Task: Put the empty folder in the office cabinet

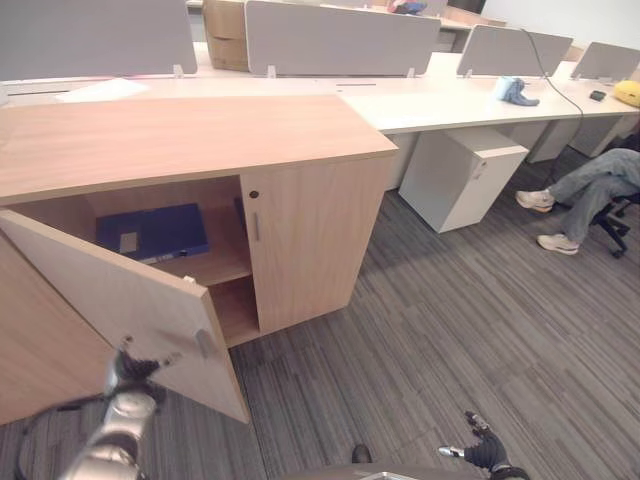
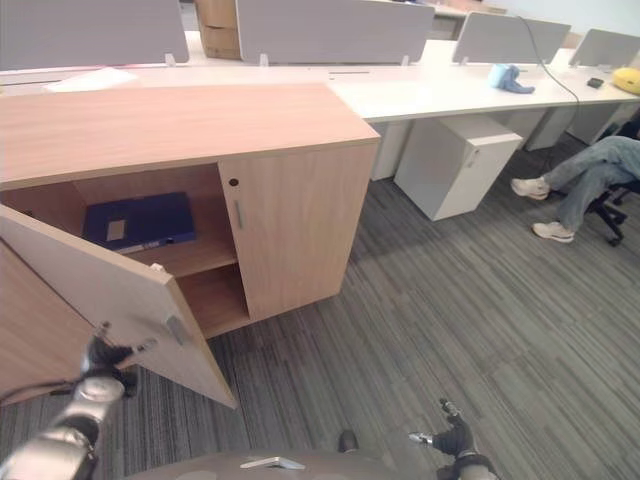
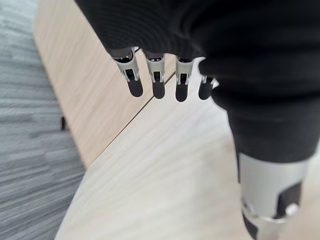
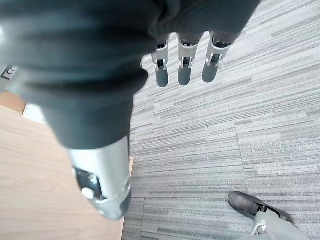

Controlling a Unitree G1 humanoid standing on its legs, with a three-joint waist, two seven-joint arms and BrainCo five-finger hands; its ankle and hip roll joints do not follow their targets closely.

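A: Blue folder (image 1: 152, 232) on the cabinet (image 1: 190, 140) shelf, near edge hidden behind the open door (image 1: 120, 310).
B: Seated person (image 1: 590, 195) cut off at the frame edge, legs showing.

The folder (image 1: 152, 231) lies on the upper shelf (image 1: 215, 268) inside the cabinet (image 1: 180, 140), behind its open left door (image 1: 120, 305).

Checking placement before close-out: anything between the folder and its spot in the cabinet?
Nothing visible. The blue folder already lies on the cabinet's upper shelf, behind the open left door. The left hand is open by that door; the right hand hangs open over carpet.
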